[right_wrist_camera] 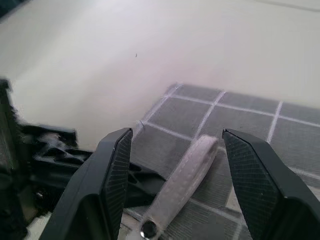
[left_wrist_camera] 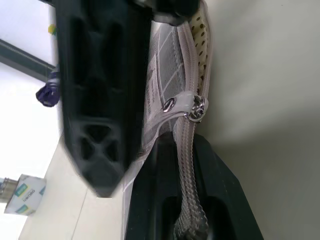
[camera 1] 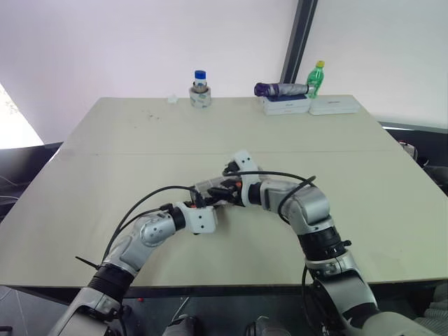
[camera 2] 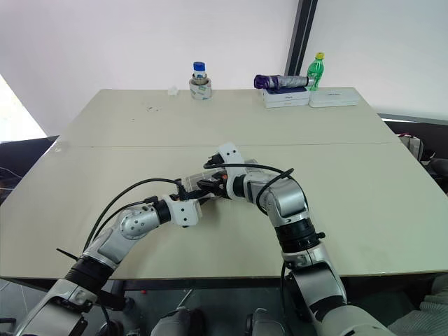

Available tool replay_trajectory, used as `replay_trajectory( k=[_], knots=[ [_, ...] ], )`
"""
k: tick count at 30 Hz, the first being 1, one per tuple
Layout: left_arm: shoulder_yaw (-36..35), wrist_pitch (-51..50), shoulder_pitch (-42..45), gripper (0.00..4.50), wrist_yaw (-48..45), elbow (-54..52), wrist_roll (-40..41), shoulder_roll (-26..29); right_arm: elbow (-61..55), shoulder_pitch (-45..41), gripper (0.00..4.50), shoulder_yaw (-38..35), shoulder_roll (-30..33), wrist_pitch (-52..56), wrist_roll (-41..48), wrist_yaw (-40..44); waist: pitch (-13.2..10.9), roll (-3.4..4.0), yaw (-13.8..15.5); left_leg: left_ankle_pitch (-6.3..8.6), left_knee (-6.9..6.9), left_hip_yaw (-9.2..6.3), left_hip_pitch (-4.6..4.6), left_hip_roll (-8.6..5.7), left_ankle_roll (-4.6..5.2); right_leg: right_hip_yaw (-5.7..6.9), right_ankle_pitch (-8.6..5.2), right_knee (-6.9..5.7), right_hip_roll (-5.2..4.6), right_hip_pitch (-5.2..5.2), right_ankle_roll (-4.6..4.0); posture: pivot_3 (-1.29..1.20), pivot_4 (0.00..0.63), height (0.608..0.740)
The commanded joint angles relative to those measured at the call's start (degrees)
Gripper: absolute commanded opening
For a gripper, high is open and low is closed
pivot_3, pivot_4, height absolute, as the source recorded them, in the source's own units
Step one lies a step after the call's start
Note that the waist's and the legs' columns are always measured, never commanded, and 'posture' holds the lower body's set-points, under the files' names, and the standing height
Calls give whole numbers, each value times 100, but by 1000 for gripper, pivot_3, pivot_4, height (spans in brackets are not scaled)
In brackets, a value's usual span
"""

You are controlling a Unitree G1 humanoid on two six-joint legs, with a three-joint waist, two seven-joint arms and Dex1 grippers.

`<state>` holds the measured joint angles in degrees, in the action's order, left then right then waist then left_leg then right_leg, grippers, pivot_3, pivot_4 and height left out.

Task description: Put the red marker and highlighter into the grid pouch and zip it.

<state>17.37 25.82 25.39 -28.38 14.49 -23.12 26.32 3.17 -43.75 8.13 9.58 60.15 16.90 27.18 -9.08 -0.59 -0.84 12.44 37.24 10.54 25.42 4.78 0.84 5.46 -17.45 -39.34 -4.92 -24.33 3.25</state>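
At the centre of the frame in the head views, on the pale desk (camera 1: 105, 140), the grid pouch (right_wrist_camera: 240, 125) is found between the two grippers, which meet there. The left gripper (left_wrist_camera: 165, 165) is seen shut on the zipper edge of the pouch, its black fingers (left_wrist_camera: 95, 100) clamped about the fabric, with the zipper slider (left_wrist_camera: 192, 107) and a dotted lining visible just beyond them. The right gripper (right_wrist_camera: 175, 165) is seen with its fingers spread well apart, nothing being held; between them lies the grey pull tab (right_wrist_camera: 182, 185) of the zipper, resting on the grid fabric. A white label on the pouch is glimpsed in the left wrist view, but its print cannot be read.

In the upper middle of the frame, at the far edge of the desk, a jar with a blue lid (camera 1: 200, 89) is seen; its contents cannot be told. To the upper right, two white boxes (camera 1: 311, 105) lie side by side, with a purple folded umbrella (camera 1: 280, 89) laid on one, and a green bottle with a yellow cap (camera 1: 316, 77) is seen by them. No writing there can be read.
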Motion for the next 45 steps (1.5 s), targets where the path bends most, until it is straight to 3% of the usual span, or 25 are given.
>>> replay_trajectory(
  k=[1,8,11,15,21,33,45],
  knots=[
    [24,59,4,0,92,-98,-30,9,-52,-46,2948,163,137,-64,-129,-10,0,0,-8,0,0,0,0,0,0,0,0,0,0,0,0,0,150,740],
    [13,28,-3,0,111,-125,-29,2,69,10,2948,230,187,-45,-118,51,0,0,-18,0,-2,1,-2,1,0,1,0,0,0,0,0,0,150,740],
    [20,24,20,0,118,-113,-33,-17,83,43,2116,276,180,-16,-121,82,0,0,-17,0,-2,0,-3,1,0,1,0,0,0,0,0,0,150,740],
    [15,28,26,0,127,-107,-31,-20,78,84,47,285,222,-68,-113,156,0,0,-16,0,-2,1,-2,1,0,1,0,0,-1,0,0,0,150,740],
    [11,22,23,0,124,-104,-21,-16,44,69,47,143,191,-283,-86,167,0,0,-16,1,-2,0,-2,1,1,1,0,0,-1,0,0,0,150,740],
    [-279,-149,-33,0,226,-27,254,98,-854,450,47,-1382,504,-1051,1227,964,0,-1,-16,5,-7,-1,-1,1,7,2,0,6,0,0,1,0,150,740],
    [-598,-556,64,0,28,-119,1171,-77,-1038,1046,47,-1920,258,-1253,1648,114,-1,0,-21,4,-9,0,-2,2,7,1,0,7,2,0,1,0,150,740]
  ],
)
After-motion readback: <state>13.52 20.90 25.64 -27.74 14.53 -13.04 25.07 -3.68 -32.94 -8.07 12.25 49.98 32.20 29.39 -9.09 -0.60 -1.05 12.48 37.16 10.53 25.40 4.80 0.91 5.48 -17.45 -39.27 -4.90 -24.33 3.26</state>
